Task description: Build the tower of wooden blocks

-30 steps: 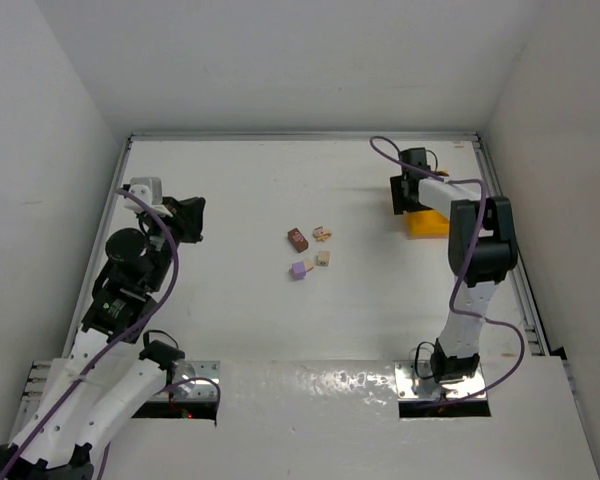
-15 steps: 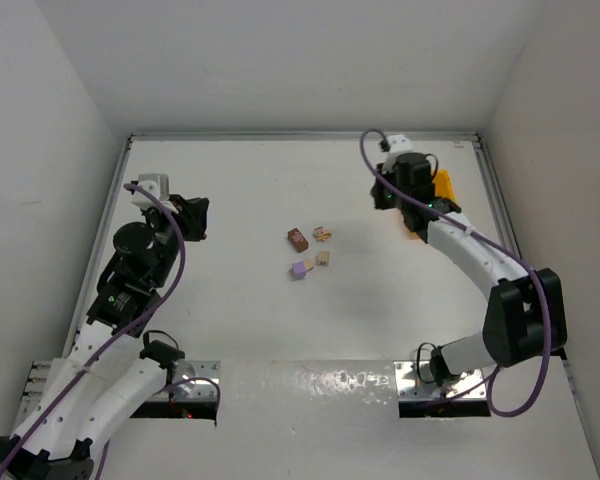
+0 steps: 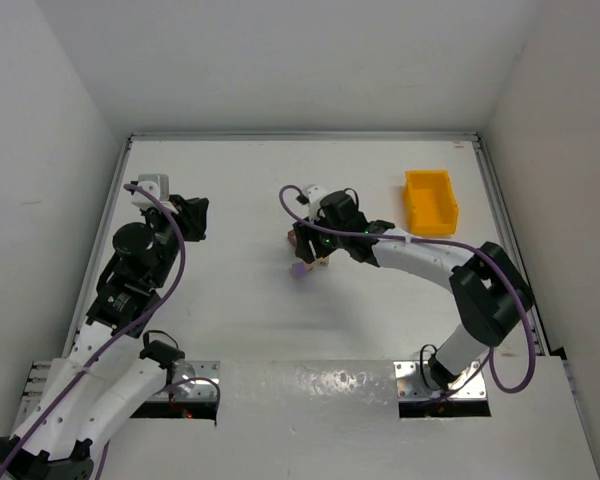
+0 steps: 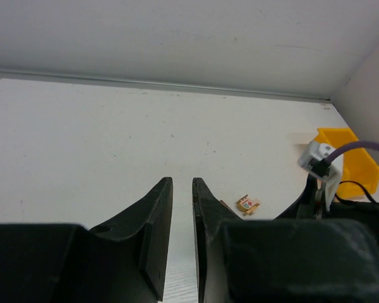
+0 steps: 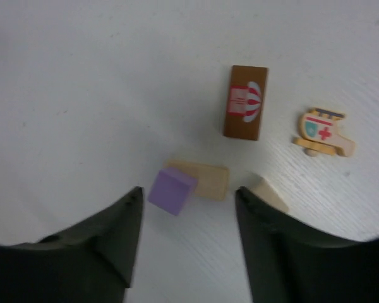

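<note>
Several small wood blocks lie together mid-table. The right wrist view shows a purple cube against a flat tan block, another tan block, a brown printed block and a helicopter-shaped piece. None is stacked. My right gripper hangs open just above them, with the purple cube and the flat tan block between its fingers; it holds nothing. From above, the right gripper covers most of the group, leaving the purple cube showing. My left gripper stays far left, its jaws a narrow slit apart and empty.
A yellow plastic bin stands at the back right. The left gripper hovers near the left wall. Raised white walls enclose the table on three sides. The right arm stretches across from its base to the centre.
The right arm has swung from the yellow bin at the back right to over the blocks in the centre. The left arm has hardly moved.
</note>
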`<action>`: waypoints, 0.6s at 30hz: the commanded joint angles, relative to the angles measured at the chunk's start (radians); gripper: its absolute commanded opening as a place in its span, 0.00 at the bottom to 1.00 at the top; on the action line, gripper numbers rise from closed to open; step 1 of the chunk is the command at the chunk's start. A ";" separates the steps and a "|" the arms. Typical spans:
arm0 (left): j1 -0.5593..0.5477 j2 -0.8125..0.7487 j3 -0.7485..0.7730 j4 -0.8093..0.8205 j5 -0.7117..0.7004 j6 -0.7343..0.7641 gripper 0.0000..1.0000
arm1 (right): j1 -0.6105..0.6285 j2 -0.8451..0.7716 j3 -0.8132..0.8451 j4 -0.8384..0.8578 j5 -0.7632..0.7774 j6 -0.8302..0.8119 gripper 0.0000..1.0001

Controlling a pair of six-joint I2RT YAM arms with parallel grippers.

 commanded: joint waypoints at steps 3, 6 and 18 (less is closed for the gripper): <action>-0.006 -0.006 0.012 0.028 0.007 0.004 0.18 | 0.102 0.059 0.122 -0.047 0.086 -0.056 0.82; -0.006 -0.008 0.015 0.029 0.016 0.003 0.18 | 0.143 0.104 0.152 -0.087 0.166 -0.061 0.95; -0.006 -0.012 0.010 0.032 0.032 -0.003 0.18 | 0.150 0.222 0.171 -0.119 0.272 0.010 0.95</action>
